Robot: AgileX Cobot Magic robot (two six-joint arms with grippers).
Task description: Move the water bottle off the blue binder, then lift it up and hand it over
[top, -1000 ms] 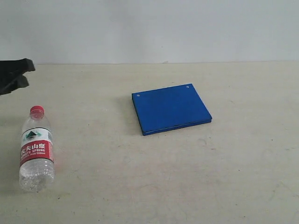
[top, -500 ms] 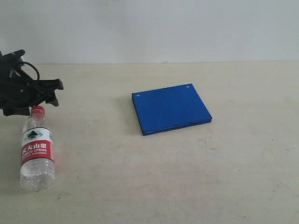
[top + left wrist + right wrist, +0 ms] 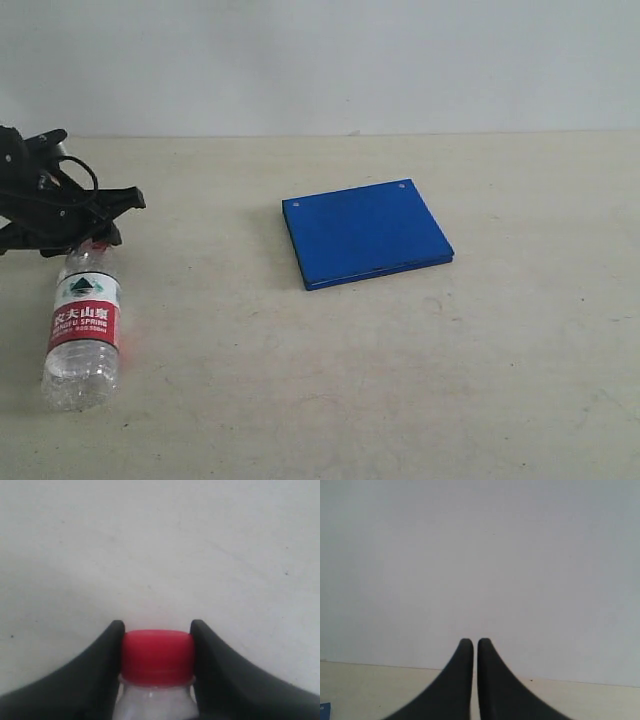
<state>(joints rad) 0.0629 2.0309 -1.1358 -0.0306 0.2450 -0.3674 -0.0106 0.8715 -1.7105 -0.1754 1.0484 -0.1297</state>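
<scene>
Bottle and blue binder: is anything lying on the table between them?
No. In the exterior view, the stretch of table between the bottle and the binder is bare.

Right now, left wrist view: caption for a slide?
Left claw closed on the water bottle by its red cap, pale table beyond.

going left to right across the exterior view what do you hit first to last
water bottle → blue binder. The left gripper is left out: it sits over the bottle's cap, so its place in the order is unclear.
</scene>
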